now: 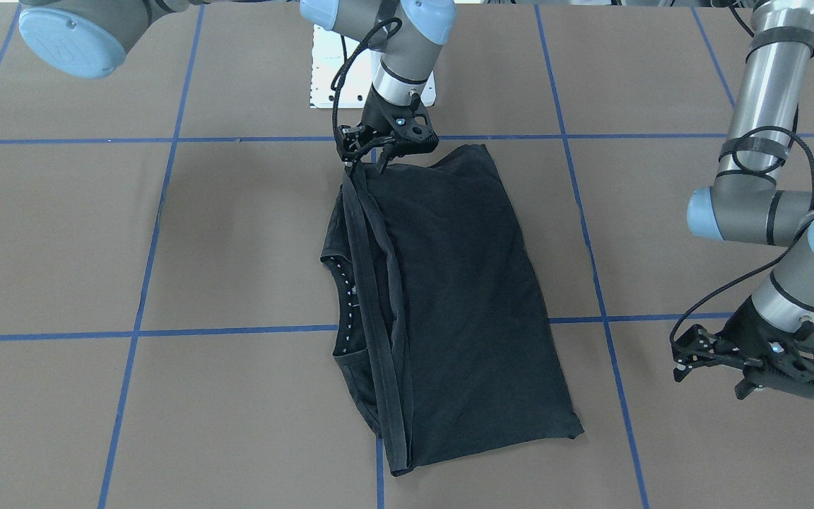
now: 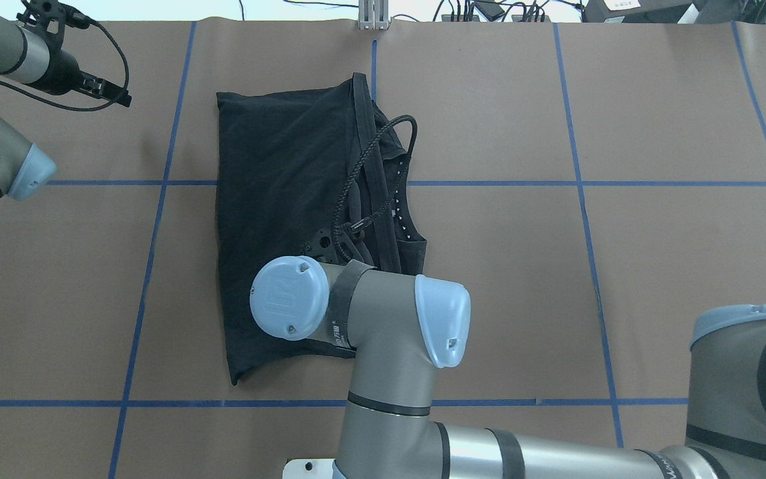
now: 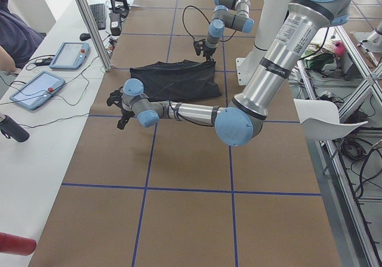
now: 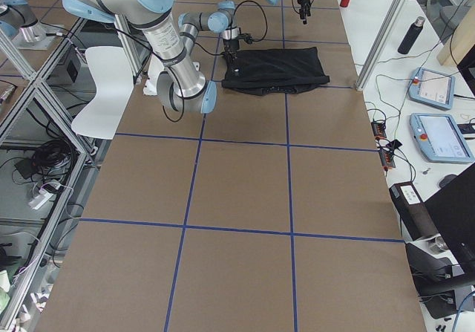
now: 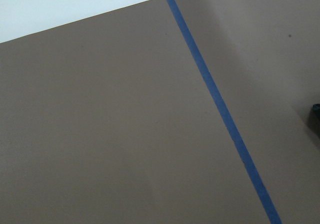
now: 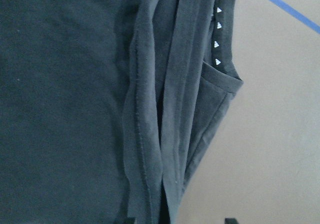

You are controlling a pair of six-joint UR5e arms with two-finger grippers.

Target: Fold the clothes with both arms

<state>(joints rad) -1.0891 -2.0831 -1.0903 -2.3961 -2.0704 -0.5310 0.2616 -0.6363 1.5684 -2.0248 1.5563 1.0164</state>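
The black T-shirt (image 1: 463,297) lies folded lengthwise in the middle of the table, plain side up, with its graphic hidden. The collar (image 1: 342,290), lined with small white marks, pokes out along one long side. My right gripper (image 1: 373,164) is part open above a hem strip at the shirt's end nearest the robot. In the overhead view its wrist (image 2: 356,306) covers that end of the shirt (image 2: 276,186). The right wrist view shows the folded hems and collar (image 6: 220,38). My left gripper (image 1: 767,385) is open and empty, off to the shirt's side above bare table (image 2: 107,90).
Brown table cover with a blue tape grid (image 1: 237,330). A white base plate (image 1: 326,71) sits behind the shirt. The left wrist view shows mostly brown cover and a tape line (image 5: 220,108). Tablets and a bottle lie on a side bench (image 4: 438,135).
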